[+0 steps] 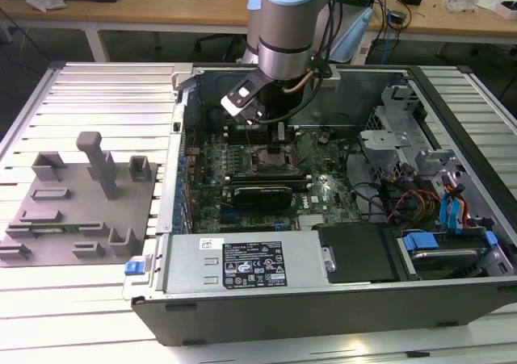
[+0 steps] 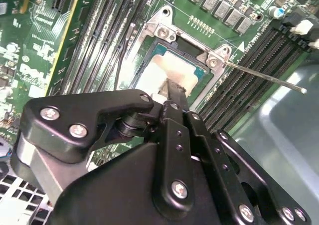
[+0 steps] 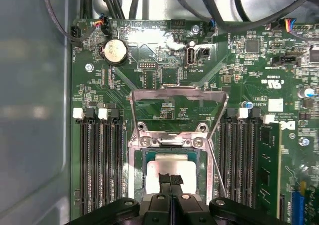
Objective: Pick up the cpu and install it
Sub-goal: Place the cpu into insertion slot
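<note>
Gripper [image 1: 278,150] low inside the computer case [image 1: 323,320]. Second wrist view: fingers [image 2: 174,105] pressed together, tips on the cpu [image 2: 162,73], flat in its socket [image 2: 164,33]. First wrist view — middle of the board [image 3: 149,65]; likely light, stiff, fragile — take its edges.

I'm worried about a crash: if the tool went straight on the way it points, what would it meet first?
The cpu, lying in the socket frame. The tool sits right over its silvery top, and I can't tell whether they touch.
</note>
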Robot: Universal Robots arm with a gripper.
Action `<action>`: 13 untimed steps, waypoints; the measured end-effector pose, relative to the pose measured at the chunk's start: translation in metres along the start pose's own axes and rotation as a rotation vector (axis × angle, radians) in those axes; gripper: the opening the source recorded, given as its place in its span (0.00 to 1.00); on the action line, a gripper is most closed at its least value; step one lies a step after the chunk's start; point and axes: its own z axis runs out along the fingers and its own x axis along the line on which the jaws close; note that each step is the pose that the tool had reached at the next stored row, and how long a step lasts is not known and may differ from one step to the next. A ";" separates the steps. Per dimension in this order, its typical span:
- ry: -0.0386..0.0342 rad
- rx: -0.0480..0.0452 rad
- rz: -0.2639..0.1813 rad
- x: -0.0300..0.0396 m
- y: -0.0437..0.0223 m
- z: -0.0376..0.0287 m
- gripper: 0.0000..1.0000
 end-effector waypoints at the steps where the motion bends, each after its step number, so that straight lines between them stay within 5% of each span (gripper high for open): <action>1: -0.0013 0.0000 0.000 0.0000 0.0001 -0.0059 0.11; 9: -0.0124 0.0000 0.000 0.0008 0.0005 -0.0465 0.11; 13: -0.0149 -0.0002 0.000 0.0009 0.0006 -0.0519 0.11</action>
